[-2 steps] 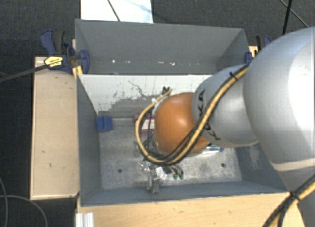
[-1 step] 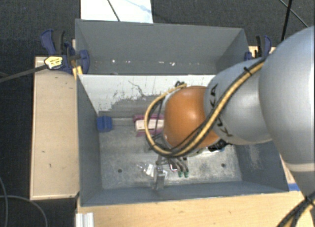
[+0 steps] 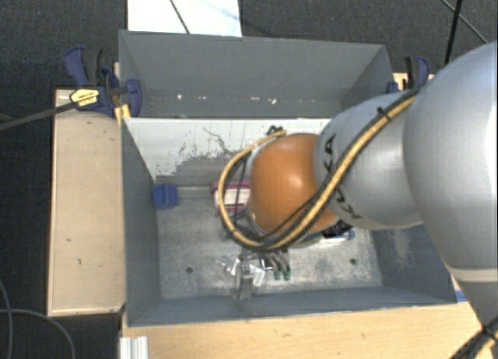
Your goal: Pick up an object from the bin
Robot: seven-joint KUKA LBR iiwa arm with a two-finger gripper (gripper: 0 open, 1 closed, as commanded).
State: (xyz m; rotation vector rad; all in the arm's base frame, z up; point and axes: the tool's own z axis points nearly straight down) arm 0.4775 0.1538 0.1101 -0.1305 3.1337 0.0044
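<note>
My gripper (image 3: 246,273) reaches down near the bin's front wall, a little left of the middle, and is mostly hidden under the arm's orange cover. A small green thing (image 3: 282,272) lies right beside it on the floor; whether they touch I cannot tell. A pink and white flat thing (image 3: 233,192) pokes out from behind the cover, further back. A small blue block (image 3: 164,195) lies by the left wall, well apart from the gripper.
A black and green thing (image 3: 336,233) shows at the right, half hidden under the arm. The arm covers the bin's right half. Bare floor lies between the blue block and the gripper.
</note>
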